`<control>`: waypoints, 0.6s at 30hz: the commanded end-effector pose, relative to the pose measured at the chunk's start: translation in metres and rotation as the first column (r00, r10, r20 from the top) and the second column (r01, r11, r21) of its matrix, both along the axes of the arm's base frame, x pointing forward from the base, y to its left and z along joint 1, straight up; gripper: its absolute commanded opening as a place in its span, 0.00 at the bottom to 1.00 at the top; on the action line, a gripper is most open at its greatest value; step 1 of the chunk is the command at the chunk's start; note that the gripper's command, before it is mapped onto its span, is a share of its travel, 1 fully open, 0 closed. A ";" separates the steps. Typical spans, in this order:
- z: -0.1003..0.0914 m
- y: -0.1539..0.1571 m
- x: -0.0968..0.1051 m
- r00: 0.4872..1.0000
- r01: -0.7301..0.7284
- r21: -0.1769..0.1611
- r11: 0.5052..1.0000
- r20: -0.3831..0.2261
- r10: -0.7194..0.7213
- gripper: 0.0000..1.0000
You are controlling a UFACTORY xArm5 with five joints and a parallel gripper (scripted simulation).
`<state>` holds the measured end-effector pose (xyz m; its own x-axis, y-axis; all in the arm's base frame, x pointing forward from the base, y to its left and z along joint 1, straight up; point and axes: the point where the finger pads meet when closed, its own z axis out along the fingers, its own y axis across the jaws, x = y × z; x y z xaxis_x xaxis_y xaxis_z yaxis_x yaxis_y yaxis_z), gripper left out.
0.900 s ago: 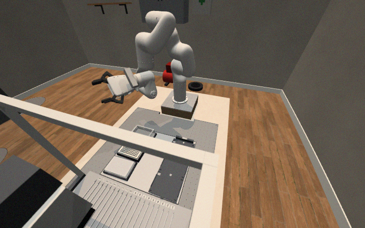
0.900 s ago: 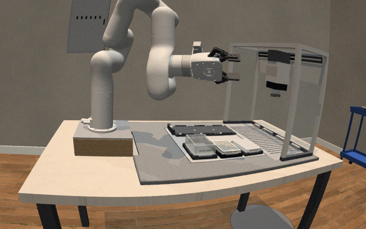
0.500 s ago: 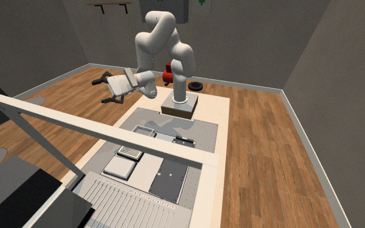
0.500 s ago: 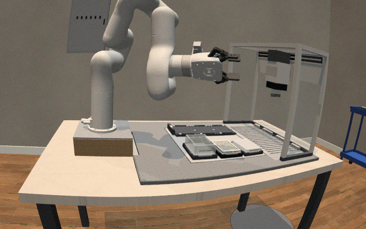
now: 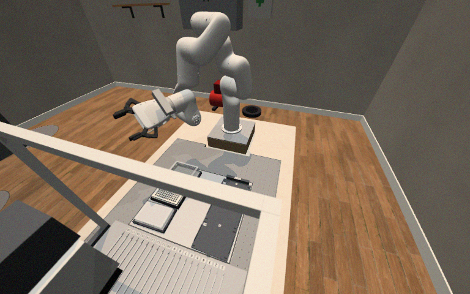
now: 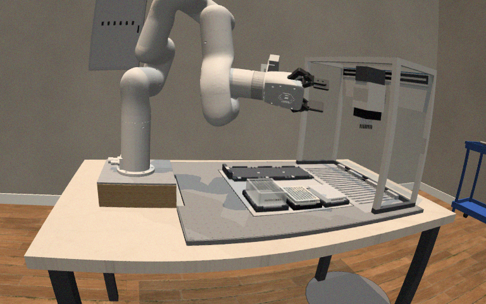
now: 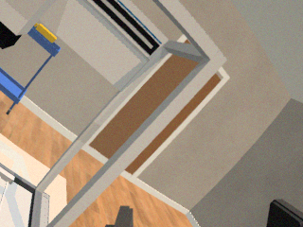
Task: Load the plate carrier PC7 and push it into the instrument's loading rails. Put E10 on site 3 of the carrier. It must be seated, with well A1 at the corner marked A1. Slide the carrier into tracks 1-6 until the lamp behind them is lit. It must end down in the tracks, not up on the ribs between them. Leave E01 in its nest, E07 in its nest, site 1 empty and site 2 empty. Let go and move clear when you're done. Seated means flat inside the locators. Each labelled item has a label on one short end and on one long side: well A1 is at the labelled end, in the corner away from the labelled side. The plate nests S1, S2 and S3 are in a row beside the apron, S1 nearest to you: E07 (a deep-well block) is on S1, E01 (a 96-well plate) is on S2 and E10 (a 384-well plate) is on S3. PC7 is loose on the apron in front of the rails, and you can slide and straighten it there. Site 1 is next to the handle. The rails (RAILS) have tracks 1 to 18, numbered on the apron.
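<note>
From the exterior side, left to right, my arm (image 5: 188, 51) (image 6: 216, 71) rises from a wood-sided block (image 5: 226, 144) (image 6: 136, 195). Next, the dark carrier (image 5: 225, 228) (image 6: 265, 172) lies flat on the apron, its handle end towards my base and its other end just short of the rails (image 5: 163, 263) (image 6: 351, 182), with no plate on it. Beside it, the clear deep block (image 5: 185, 168) (image 6: 265, 191), the plate with round wells (image 5: 167, 196) (image 6: 300, 194) and the pale plate E10 (image 5: 155, 215) (image 6: 326, 192) sit in a row, each on its own nest, E10 nearest the rails. My gripper (image 5: 125, 125) (image 6: 320, 95) (image 7: 204, 218) hangs well above them, pointing sideways, fingers spread wide with nothing between. Further right stand the instrument's frame (image 5: 103, 161) (image 6: 391, 136) (image 7: 137, 142) and a blue cart (image 6: 476, 147) (image 7: 43, 42).

The gripper (image 5: 123, 126) (image 6: 322, 96) (image 7: 204, 215) has shifted from where it was half a second ago. In the exterior view it has moved outward, away from the arm's base and toward the upright frame (image 6: 391, 118), and its fingertips sit slightly lower. The arm's wrist joint (image 5: 190, 107) (image 6: 219, 107) has swung a little outward with it.
</note>
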<state>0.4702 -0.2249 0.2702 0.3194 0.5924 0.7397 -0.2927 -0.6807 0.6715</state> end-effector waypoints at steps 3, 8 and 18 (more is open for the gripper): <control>-0.010 0.006 0.025 0.997 -0.022 0.092 0.995 -0.073 0.029 1.00; -0.016 0.011 0.035 0.993 -0.029 0.136 0.990 -0.109 0.044 1.00; -0.036 0.035 0.066 0.962 -0.023 0.300 0.954 -0.252 0.103 1.00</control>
<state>0.5250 -0.1982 0.2390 0.4493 0.4315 0.7823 -0.1216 -0.8380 0.5320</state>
